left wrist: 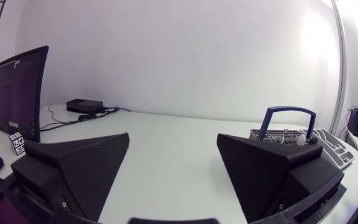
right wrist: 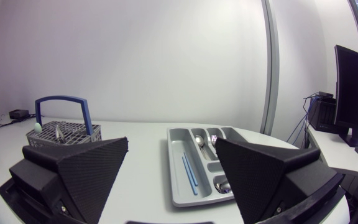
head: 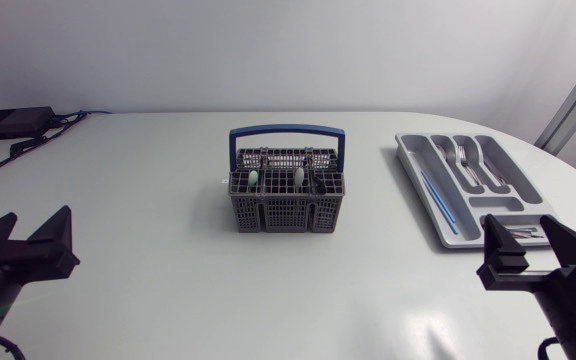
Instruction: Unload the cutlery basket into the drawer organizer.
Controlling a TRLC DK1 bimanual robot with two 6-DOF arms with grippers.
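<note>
Mid-table: cutlery basket point(head: 290, 195), blue handle point(head: 288, 130) upright. Likely parked there for equal reach from either arm.

Not yet unloaded: green-tipped piece point(head: 253, 179) and pale-handled piece point(head: 298, 178) standing upright in the compartments, handles up for an easy pinch from above. Possibly more cutlery under the grid lids; hard to tell from overhead.

Right side, farther back: drawer organizer point(head: 473, 185), well apart from the basket, long slots running near-to-far and open upward for straight drops. Already holds forks and spoons point(head: 468, 160) in the middle slots and two thin blue sticks point(head: 436, 200) in the left long slot. Sorted by type, by the look of it.

Near left corner: left gripper point(head: 30, 238), fingers spread wide. Holds nothing, touches nothing, well apart from the basket.

Near right corner: right gripper point(head: 533, 250), also spread wide and empty. Sits just beside the organizer's near end, no contact visible.

Judgement: task partly done, with a grasp at the basket as the probable next step.
</note>
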